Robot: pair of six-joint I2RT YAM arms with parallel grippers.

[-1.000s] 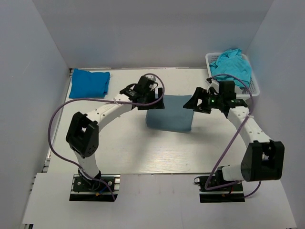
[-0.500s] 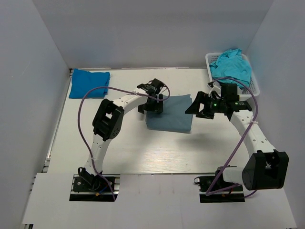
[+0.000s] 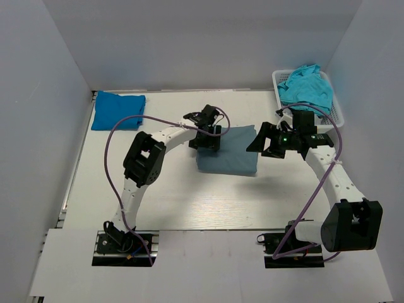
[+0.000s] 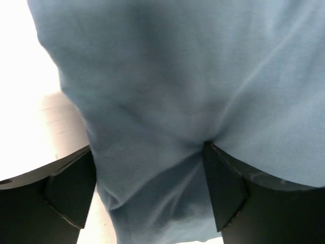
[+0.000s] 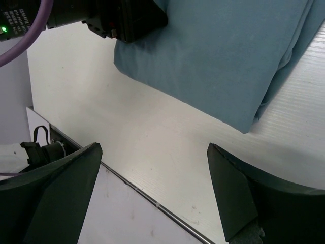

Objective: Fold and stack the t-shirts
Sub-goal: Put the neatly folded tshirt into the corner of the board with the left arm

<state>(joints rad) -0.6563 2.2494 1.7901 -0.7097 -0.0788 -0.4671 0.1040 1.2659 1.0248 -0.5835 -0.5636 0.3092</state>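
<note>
Folded grey-blue t-shirt [image 3: 230, 159] lies mid tabletop [image 3: 177, 196]. Left tool [image 3: 206, 142] gapes wide, straddling its left edge, cloth between the jaws, not clamped. Right tool [image 3: 257, 144] gapes wide and empty, just off the right edge. Pinch all layers evenly before carrying it to the bright blue t-shirt [image 3: 118, 109].

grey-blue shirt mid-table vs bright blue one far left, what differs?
Colour: the grey-blue shirt is dusty, the bright blue shirt saturated.
Size: the grey-blue shirt's bundle looks larger than the bright blue one.
Contact: the left tool straddles the grey-blue shirt's left edge, jaws open; the bright blue shirt lies untouched.
Both lie folded flat on the table.
</note>
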